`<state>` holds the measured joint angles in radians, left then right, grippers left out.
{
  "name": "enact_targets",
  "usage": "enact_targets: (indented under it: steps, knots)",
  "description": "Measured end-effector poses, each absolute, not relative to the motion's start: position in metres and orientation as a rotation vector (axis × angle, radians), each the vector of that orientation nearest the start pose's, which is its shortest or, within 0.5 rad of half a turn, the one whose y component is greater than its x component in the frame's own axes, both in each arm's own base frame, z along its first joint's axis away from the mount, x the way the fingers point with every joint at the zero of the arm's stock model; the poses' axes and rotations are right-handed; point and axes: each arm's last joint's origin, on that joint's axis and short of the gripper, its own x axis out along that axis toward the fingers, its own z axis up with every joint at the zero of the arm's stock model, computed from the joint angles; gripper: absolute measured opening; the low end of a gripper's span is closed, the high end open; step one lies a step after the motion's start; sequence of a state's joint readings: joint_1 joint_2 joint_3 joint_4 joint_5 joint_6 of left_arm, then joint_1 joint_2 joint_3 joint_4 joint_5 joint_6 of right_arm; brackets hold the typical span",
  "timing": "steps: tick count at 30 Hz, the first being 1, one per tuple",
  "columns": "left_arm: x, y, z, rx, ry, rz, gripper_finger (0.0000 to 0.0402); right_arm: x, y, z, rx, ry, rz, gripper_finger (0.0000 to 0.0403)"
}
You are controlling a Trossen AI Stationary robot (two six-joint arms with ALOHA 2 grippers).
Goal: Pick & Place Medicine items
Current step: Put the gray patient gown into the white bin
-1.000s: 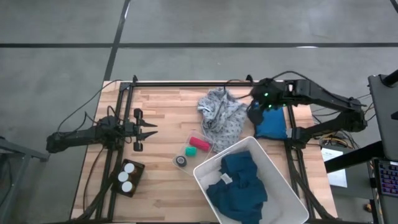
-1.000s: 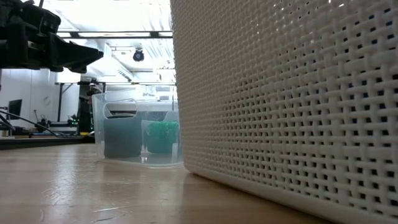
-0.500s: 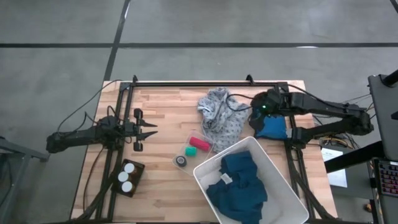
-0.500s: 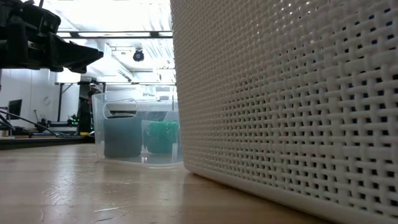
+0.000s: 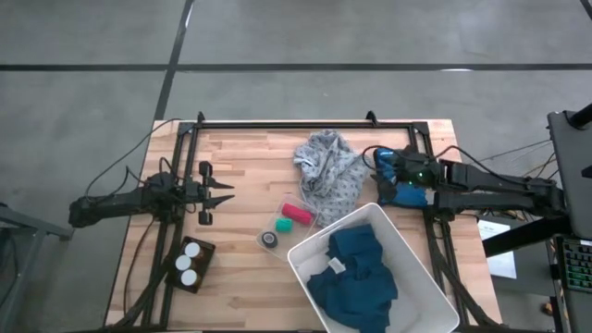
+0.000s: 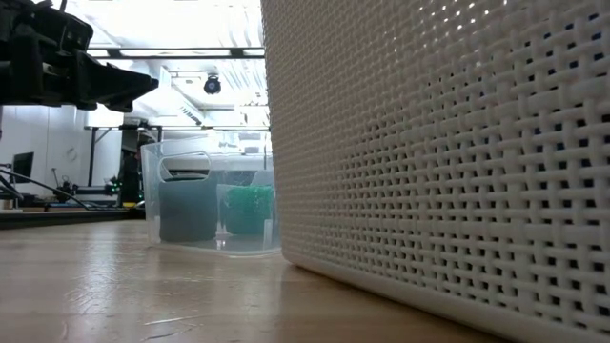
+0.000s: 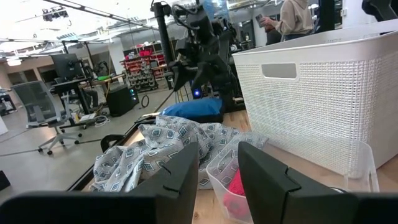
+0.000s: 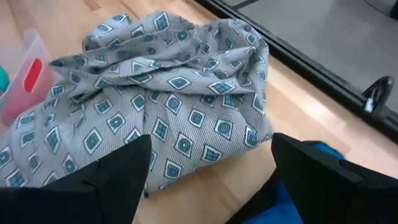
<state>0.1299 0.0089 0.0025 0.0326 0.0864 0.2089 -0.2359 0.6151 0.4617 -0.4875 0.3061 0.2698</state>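
From the high view I log three pill bottles (image 5: 189, 263) in a dark tray (image 5: 203, 268) at the table's near left, untouched; the left gripper (image 5: 225, 195) hovers just beyond them, and the right gripper (image 5: 379, 166) sits at the far right over the blue cloth (image 5: 404, 192). Low view: basket (image 6: 438, 152) wall, clear tray and left gripper. Left wrist view: fingers (image 7: 180, 177) narrowly parted, empty. Right wrist view: fingers (image 8: 112, 171) spread wide, empty, above the blue cloth (image 8: 168, 106). I judge nothing placed yet.

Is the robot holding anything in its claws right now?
No. The right gripper is open above the blue cloth, beside the grey patterned cloth. The left gripper holds nothing.
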Motion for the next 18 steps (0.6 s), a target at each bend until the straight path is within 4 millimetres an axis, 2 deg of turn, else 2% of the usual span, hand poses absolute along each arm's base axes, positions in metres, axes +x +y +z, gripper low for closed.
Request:
enact_targets:
  steps: [7, 11, 18]
  knots:
    - [0.097, 0.01, 0.167, 0.211, -0.022, 0.046, 0.0118, 0.129, -0.04, 0.186, 0.231, 0.505, -0.601, 0.0329]
    - [0.097, 0.01, 0.167, 0.211, -0.022, 0.046, 0.0118, 0.13, -0.041, 0.176, 0.175, 0.453, -0.594, 0.0329]
    - [0.097, 0.01, 0.167, 0.211, -0.022, 0.046, 0.0118, 0.13, -0.044, 0.16, 0.125, 0.365, -0.682, 0.0329]
